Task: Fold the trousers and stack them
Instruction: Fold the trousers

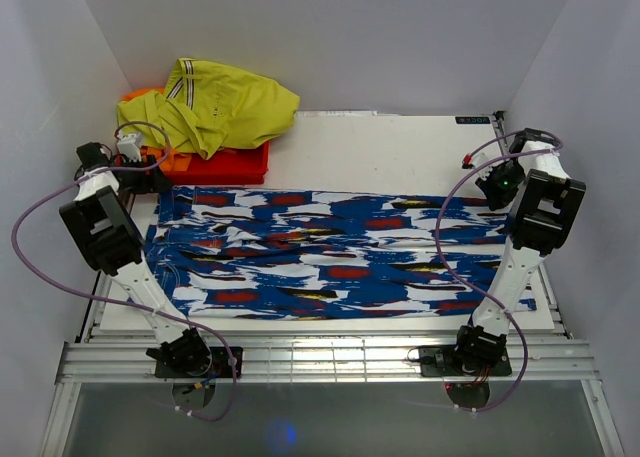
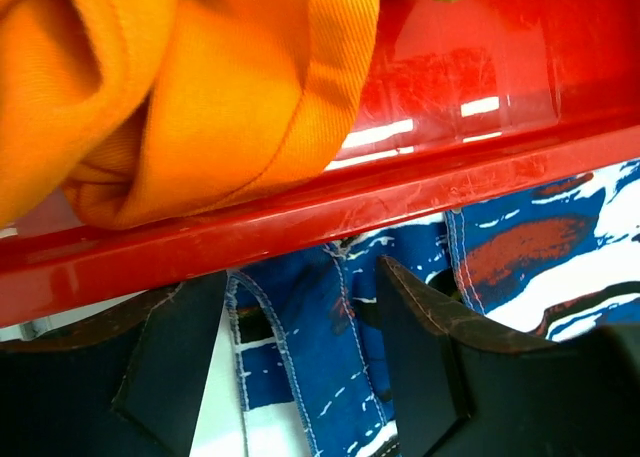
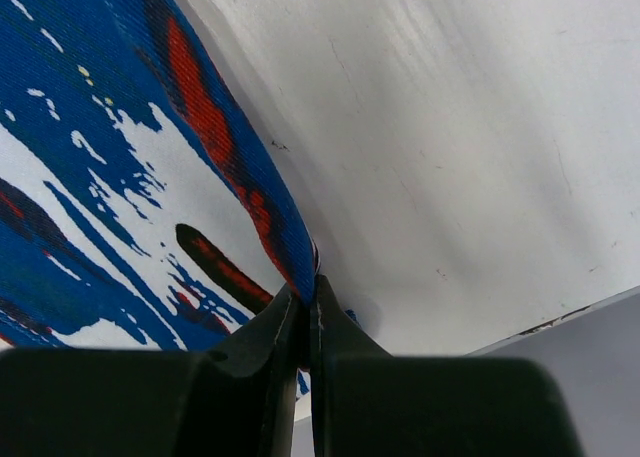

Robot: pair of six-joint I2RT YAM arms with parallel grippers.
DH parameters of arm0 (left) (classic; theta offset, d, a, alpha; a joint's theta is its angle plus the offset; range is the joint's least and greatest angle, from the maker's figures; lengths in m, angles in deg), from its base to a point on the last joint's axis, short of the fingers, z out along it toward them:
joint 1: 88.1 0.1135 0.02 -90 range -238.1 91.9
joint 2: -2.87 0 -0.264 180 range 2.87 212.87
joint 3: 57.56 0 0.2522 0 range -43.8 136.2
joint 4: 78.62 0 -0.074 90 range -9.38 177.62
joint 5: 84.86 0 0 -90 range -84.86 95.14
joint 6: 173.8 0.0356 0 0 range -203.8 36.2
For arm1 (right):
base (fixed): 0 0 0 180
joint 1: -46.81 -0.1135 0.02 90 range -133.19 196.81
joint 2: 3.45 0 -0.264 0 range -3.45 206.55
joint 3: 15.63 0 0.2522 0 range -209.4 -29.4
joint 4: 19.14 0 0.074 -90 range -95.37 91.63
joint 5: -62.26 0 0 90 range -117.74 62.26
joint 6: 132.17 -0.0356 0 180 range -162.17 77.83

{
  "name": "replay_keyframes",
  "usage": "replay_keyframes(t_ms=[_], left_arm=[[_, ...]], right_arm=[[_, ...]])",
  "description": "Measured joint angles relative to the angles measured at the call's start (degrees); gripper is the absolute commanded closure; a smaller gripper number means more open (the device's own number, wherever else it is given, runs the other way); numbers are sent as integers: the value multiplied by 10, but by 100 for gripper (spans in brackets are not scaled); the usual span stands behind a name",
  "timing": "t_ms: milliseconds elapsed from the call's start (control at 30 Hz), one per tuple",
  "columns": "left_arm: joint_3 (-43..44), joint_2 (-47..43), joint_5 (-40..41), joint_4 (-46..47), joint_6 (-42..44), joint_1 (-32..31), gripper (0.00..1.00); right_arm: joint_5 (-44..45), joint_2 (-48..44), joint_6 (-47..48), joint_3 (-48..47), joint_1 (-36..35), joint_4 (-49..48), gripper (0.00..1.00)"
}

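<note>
The trousers [image 1: 330,252] look limp and light, suiting edge pinches: the right gripper [image 3: 308,312] clamps their 3 o'clock hem, the left gripper [image 2: 300,367] gapes over the 9 o'clock waist end.

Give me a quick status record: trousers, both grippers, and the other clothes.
Trousers: spread flat on table, unfolded
Right gripper: shut on trousers' far right edge
Left gripper: open, over waistband, beside red tray
Other clothes: orange garment in tray, yellow-green garment on top
Fold: not started
</note>
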Motion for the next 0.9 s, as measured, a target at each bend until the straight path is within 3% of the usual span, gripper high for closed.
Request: replay_keyframes(t_ms=[433,700,800,900], left_arm=[[-12,35,-22,31,12,7,37],[-22,36,-47,31,34,9,66],[-27,34,-60,36,27,12,73],[-28,28,-74,37,16,16,90]], right_arm=[[0,-4,2,6,-1,-5,92],[0,-6,2,8,-1,-7,92],[0,-7,2,8,-1,-7,92],[-1,-7,2,7,-1,-7,92]])
